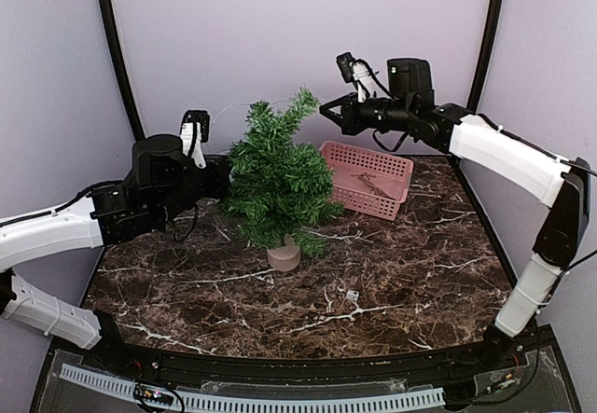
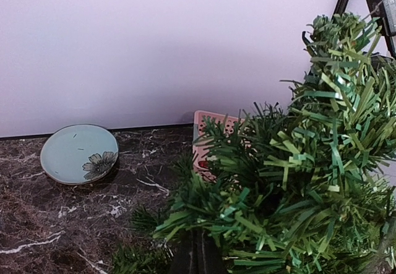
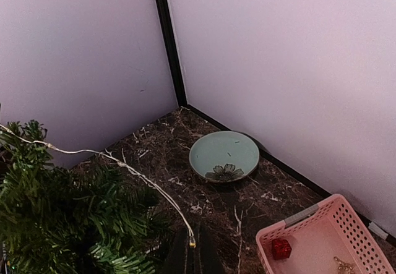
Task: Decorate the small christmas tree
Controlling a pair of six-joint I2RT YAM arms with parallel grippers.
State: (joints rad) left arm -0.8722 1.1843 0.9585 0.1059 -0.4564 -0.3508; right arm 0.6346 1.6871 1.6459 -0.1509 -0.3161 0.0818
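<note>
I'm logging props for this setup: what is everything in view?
small christmas tree: one, green, tan base, table centre
basket: one, pink, right of tree
gift box: one, red, in basket
trinket: one, golden, in basket
plate: one, teal, flowered, wall corner
wire: one, white, tree to right gripper
scrap: one, white, before tree
table: one, dark marble, beneath all
left gripper: one, black, shut, among branches
right gripper: one, black, shut on wire, by treetop

Pale lilac walls point(image 1: 280, 40), black corner posts point(image 3: 169, 45), dark white-veined marble tabletop point(image 1: 392, 282), soft even light.
</note>
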